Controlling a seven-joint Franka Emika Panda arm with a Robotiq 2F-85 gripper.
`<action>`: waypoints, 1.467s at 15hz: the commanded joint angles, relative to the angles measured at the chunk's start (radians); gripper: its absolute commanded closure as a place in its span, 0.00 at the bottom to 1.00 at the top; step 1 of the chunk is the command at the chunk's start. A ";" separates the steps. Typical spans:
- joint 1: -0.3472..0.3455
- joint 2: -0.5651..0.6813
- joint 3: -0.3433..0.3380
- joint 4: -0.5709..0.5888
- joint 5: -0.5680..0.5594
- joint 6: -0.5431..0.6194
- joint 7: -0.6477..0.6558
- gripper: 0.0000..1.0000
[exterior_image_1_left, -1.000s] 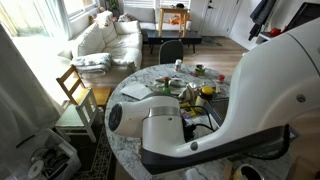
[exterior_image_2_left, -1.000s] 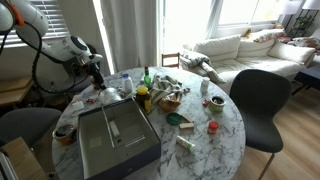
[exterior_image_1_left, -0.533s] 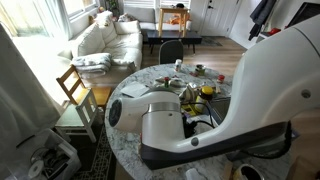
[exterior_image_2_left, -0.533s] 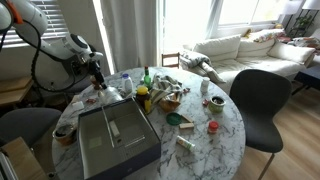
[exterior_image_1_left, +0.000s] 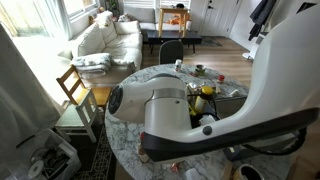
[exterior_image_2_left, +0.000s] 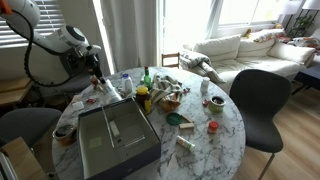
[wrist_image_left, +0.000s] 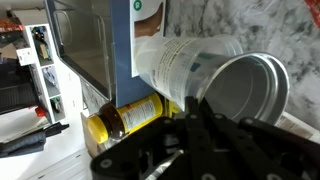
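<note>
In an exterior view my gripper (exterior_image_2_left: 97, 75) hangs fingers down over the far left edge of the round marble table (exterior_image_2_left: 225, 130), just left of a clear plastic container (exterior_image_2_left: 125, 83). In the wrist view the dark fingers (wrist_image_left: 190, 103) are nearly closed, with the container's rim between them. They hold the clear labelled container (wrist_image_left: 200, 62), which has its round open mouth (wrist_image_left: 248, 92) facing me. A yellow bottle (wrist_image_left: 125, 117) lies beside the fingers, below a blue box (wrist_image_left: 125, 45). My own arm (exterior_image_1_left: 200, 110) blocks the gripper in one exterior view.
A grey metal box (exterior_image_2_left: 115, 135) fills the table's near left. Bottles and jars (exterior_image_2_left: 160, 95), a green lid (exterior_image_2_left: 175, 119) and a red lid (exterior_image_2_left: 211, 127) clutter the middle. A dark chair (exterior_image_2_left: 260, 100) stands at the right, a wooden chair (exterior_image_1_left: 75, 85) by the table, and a sofa (exterior_image_2_left: 235, 50) behind.
My gripper has risen from the table, most likely with the clear container. The arm's near body has shifted in the exterior view. The other objects have not moved.
</note>
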 joint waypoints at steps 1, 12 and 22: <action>-0.022 -0.095 0.016 -0.100 0.021 0.056 0.015 0.99; -0.079 -0.215 0.014 -0.261 0.019 0.348 0.044 0.95; -0.111 -0.275 0.018 -0.332 0.057 0.520 0.086 0.99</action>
